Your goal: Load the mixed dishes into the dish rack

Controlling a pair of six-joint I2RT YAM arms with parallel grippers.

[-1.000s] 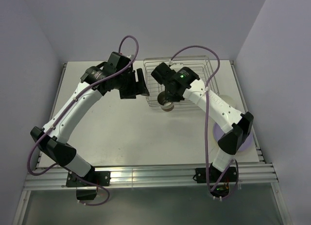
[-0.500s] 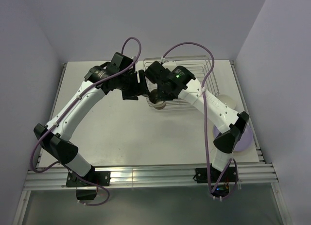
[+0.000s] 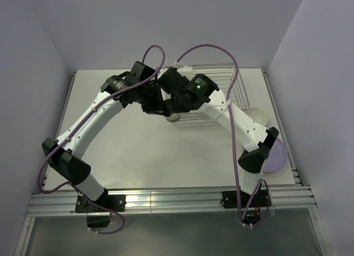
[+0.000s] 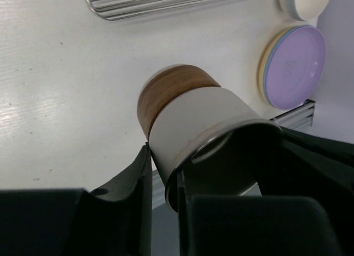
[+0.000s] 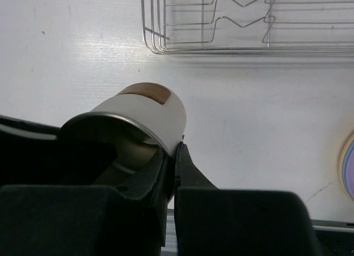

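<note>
The white cup (image 3: pixel 172 117) with a brown band hangs above the table just in front of the dish rack's (image 3: pixel 221 95) near left corner. Both grippers pinch its wall from opposite sides. My left gripper (image 3: pixel 161 108) is shut on the cup (image 4: pixel 182 118), one finger inside the mouth and one outside (image 4: pixel 165 178). My right gripper (image 3: pixel 181 105) is shut on the cup's (image 5: pixel 149 109) other side (image 5: pixel 174 156). The lavender plate (image 4: pixel 294 67) tops a stack with blue and orange-yellow edges showing. The white bowl (image 4: pixel 305 1) sits beside it.
The wire rack (image 5: pixel 221 21) holds nothing visible, and its V-shaped dividers run across the middle. The bowl (image 3: pixel 255 115) and the plate stack (image 3: pixel 276 155) lie at the table's right edge, partly behind the right arm. Purple cables loop above both wrists.
The right arm carried the cup leftward. The left gripper stayed almost in place and closed on the cup's wall.
</note>
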